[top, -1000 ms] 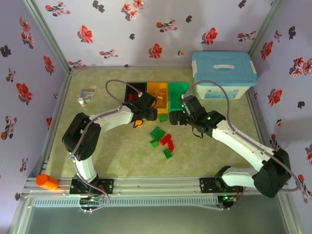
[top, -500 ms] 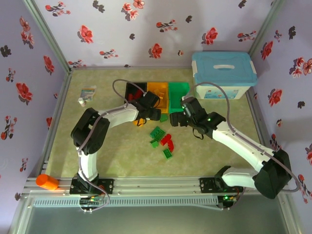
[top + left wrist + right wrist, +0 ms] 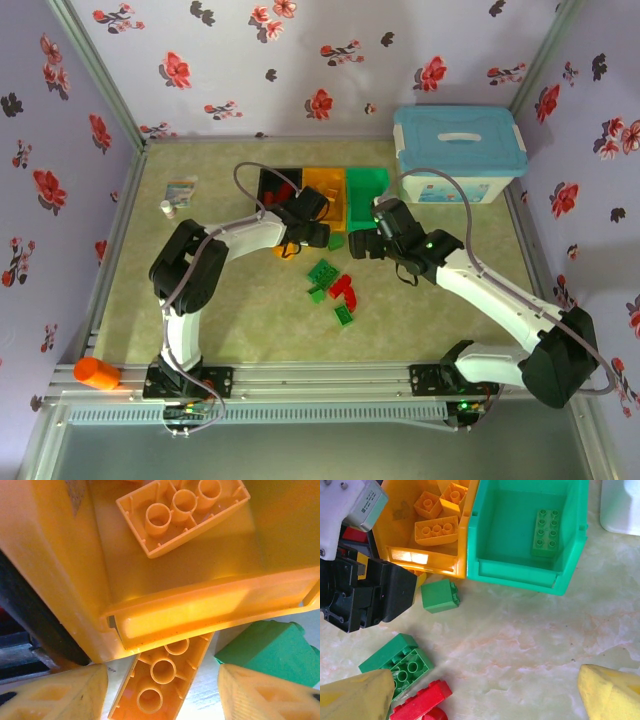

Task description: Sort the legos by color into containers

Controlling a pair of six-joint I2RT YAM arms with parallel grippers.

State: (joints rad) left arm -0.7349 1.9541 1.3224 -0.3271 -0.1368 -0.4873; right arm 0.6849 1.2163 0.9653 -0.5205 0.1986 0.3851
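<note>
Marbled beige worktop [image 3: 250, 320]: loose green and red legos [image 3: 335, 290] lie nearest. Beyond them, right jaws hang wide and empty. Left jaws, part-open, straddle the orange brick [image 3: 160, 675], studs-down against the orange bin [image 3: 200, 615], at its near lip. Best to centre, pinch the long sides, lift clear of the lip, then drop it in.

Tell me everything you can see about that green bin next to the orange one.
The green bin is a small open-top rectangular tub of glossy plastic with a thick, lipped front wall. It stands upright on the marbled table, its left side pressed against the orange bin. One green brick lies flat inside, studs up, toward the right side.
</note>
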